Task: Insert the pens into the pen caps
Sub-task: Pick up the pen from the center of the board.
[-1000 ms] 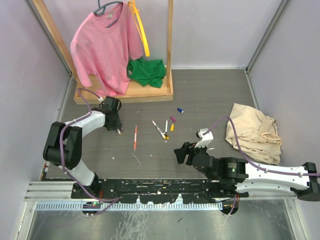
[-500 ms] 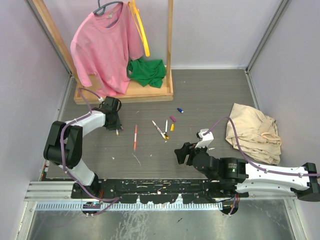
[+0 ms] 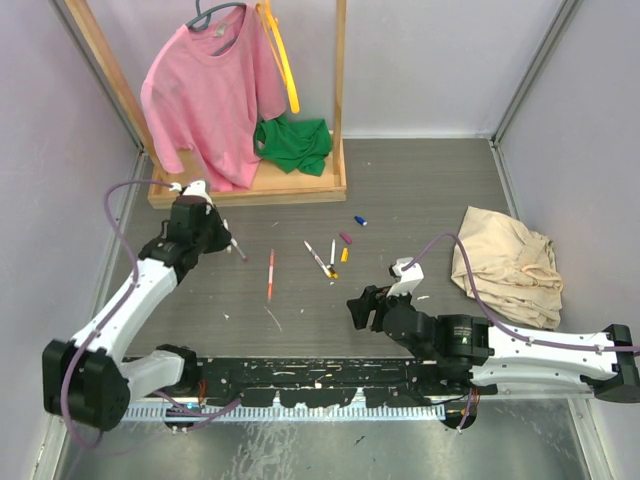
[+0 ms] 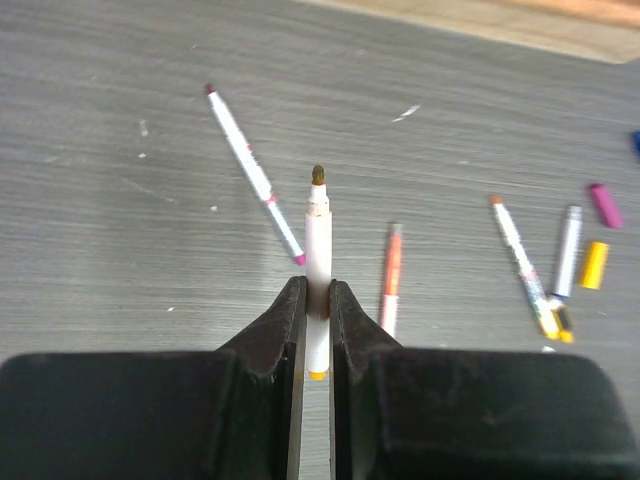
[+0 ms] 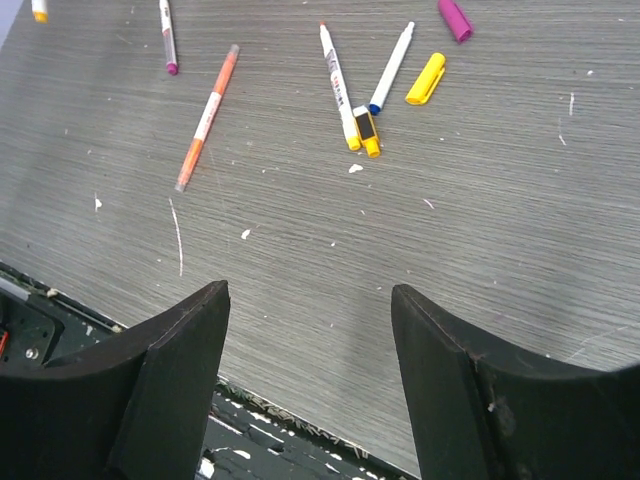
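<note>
The task is at its beginning: no pen in view wears a cap. One step is under way. The left hand [image 4: 318, 290] is closed narrowly on the yellow-ended pen [image 4: 318, 240], gripping it low on the barrel and holding it above the tabletop [image 4: 100, 250], at the centre of the left wrist view. The right hand [image 5: 308, 292] is wide apart and holds nothing, hovering low over the near edge.

Everything else appears left to do. The magenta-tipped pen [image 4: 255, 175] lies to the upper left of the held pen, and the orange pen [image 4: 392, 275] just to its right. Further right lie an orange-tipped pen [image 4: 520, 260] and a blue-ended pen [image 4: 567, 250], close together. The yellow cap [image 4: 594, 265], magenta cap [image 4: 605, 205] and blue cap [image 3: 360, 220] lie loose beside and beyond them; caps for the orange and red cannot be made out.

The held pen has a slim white barrel, a bare dark tip pointing away from the hand, and a yellow plug at its near end. Judging by colour, it belongs with the yellow cap, well apart at the right of the frame.
</note>
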Available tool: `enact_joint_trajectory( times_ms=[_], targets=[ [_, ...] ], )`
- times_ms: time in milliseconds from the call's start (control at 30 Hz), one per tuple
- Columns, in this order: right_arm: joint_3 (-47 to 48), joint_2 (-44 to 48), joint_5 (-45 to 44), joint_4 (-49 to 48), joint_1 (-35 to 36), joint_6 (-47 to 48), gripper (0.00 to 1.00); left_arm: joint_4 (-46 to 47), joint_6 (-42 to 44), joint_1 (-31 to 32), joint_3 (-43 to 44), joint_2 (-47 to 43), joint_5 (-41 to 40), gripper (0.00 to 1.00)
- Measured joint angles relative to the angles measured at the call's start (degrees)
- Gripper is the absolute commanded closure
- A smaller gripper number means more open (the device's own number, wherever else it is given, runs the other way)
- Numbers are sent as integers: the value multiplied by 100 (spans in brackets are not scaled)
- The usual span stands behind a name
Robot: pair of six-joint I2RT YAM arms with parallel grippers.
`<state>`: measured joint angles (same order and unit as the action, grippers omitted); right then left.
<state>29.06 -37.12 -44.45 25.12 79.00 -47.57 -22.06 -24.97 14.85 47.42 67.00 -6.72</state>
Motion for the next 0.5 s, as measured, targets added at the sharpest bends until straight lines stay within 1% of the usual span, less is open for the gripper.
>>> enact_joint_trajectory(
  times_ms=[100, 167, 333, 400, 500],
  targets=[
    [2, -57, 129, -186, 0, 138, 29, 116, 0, 46, -140, -643, 374, 93],
    [9, -90, 245, -398, 0, 247, 29, 179, -74, 219, -291, -1093, 535, 92],
    [76, -273, 599, -1115, 0, 538, 29, 413, -457, 1150, -420, -2157, 859, 92],
    [79, -369, 811, -1541, -2, 688, 29, 647, -627, 1528, -417, -2415, 938, 92],
    [79, -514, 1088, -2208, 0, 879, 29, 994, -855, 2009, -461, -2549, 962, 92]
  ],
)
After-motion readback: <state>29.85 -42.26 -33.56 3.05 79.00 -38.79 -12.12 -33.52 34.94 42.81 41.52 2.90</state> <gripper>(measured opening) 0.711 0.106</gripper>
